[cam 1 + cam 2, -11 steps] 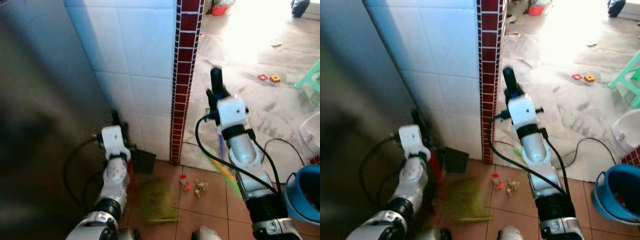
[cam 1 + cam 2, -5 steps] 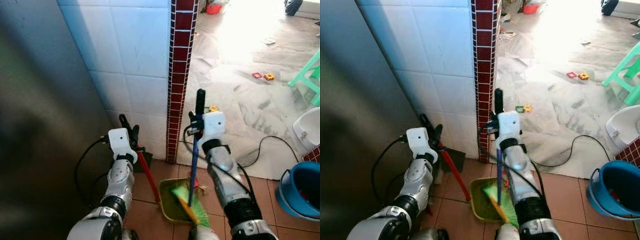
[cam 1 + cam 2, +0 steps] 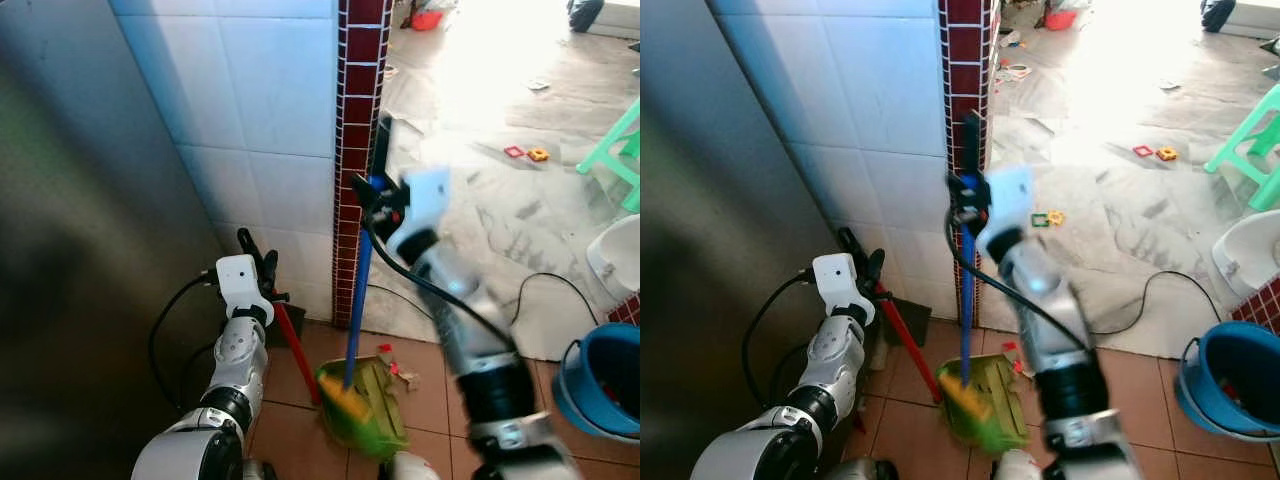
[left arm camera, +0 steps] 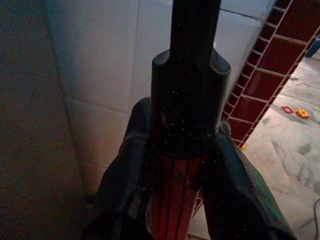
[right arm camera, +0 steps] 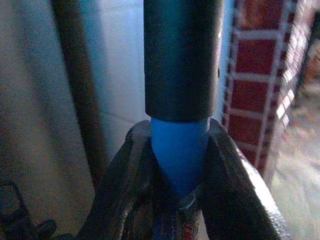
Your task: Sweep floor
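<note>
Two hands clamped: right hand (image 3: pixel 372 192) on broom (image 3: pixel 357 290), left hand (image 3: pixel 257 268) on dustpan (image 3: pixel 362 402) handle.

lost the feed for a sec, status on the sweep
Right hand shut on broom. Left hand shut on dustpan handle. Bristles over green dustpan; scraps beside it.

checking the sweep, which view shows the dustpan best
The left eye view: the green dustpan lies whole on the floor tiles with the broom head on it. The right eye view shows it too, partly behind the broom head. The left wrist view catches the red handle in the left end effector.
</note>
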You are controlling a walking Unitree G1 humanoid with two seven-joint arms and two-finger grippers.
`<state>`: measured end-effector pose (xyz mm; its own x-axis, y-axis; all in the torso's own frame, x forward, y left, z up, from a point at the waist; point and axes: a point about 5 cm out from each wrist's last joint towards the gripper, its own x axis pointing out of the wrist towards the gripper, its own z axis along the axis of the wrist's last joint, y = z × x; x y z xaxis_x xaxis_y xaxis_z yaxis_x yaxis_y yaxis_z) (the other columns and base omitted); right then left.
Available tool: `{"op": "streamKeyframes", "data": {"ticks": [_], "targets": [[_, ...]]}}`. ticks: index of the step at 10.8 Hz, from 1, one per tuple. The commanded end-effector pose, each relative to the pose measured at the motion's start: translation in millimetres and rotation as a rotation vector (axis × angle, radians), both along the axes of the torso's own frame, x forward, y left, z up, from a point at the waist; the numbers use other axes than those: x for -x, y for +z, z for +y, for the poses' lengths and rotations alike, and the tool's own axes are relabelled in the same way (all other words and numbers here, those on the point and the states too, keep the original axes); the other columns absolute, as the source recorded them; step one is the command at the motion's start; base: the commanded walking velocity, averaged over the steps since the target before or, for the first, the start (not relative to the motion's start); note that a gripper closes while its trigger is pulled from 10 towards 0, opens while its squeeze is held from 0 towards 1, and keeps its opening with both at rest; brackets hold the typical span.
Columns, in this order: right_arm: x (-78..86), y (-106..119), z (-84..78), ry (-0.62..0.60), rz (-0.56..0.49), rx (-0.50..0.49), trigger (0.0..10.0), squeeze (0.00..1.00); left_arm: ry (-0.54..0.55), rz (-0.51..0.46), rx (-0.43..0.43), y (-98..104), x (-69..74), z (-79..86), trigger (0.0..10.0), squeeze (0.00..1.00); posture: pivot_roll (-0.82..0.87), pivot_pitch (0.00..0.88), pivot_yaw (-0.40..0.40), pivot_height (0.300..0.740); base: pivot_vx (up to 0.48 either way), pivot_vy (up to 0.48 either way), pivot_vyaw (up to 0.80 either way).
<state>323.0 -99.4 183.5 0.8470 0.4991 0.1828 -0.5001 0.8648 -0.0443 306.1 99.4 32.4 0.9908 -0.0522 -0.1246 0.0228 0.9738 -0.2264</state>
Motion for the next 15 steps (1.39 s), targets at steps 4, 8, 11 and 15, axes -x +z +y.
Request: {"op": "streamKeyframes", "data": {"ticks": [4, 8, 11, 15], "targets": [[-8.5, 54.3, -27.3, -0.060, -0.358, 0.202, 10.0, 0.00, -0.003, -0.002, -0.066, -8.1, 11.7, 0.7, 10.0, 0.00, -0.18, 0.102, 0.088, 0.740, 0.000, 0.000, 0.00], [-24.4, 2.6, -21.2, -0.040, -0.285, 0.313, 10.0, 0.00, 0.250, -0.236, -0.173, 25.8, 16.5, 44.0, 10.0, 0.00, -0.08, 0.220, 0.070, 0.740, 0.000, 0.000, 0.00], [-16.9, -46.1, 4.9, -0.018, -0.158, 0.264, 10.0, 0.00, 0.303, -0.104, -0.187, 5.3, 22.1, 48.9, 10.0, 0.00, -0.06, 0.236, 0.070, 0.740, 0.000, 0.000, 0.00], [4.6, -28.1, 36.0, 0.108, -0.101, 0.012, 10.0, 0.00, 0.214, -0.043, -0.189, -7.2, 26.0, 31.4, 10.0, 0.00, -0.11, 0.230, 0.075, 0.740, 0.000, 0.000, 0.00]]}}
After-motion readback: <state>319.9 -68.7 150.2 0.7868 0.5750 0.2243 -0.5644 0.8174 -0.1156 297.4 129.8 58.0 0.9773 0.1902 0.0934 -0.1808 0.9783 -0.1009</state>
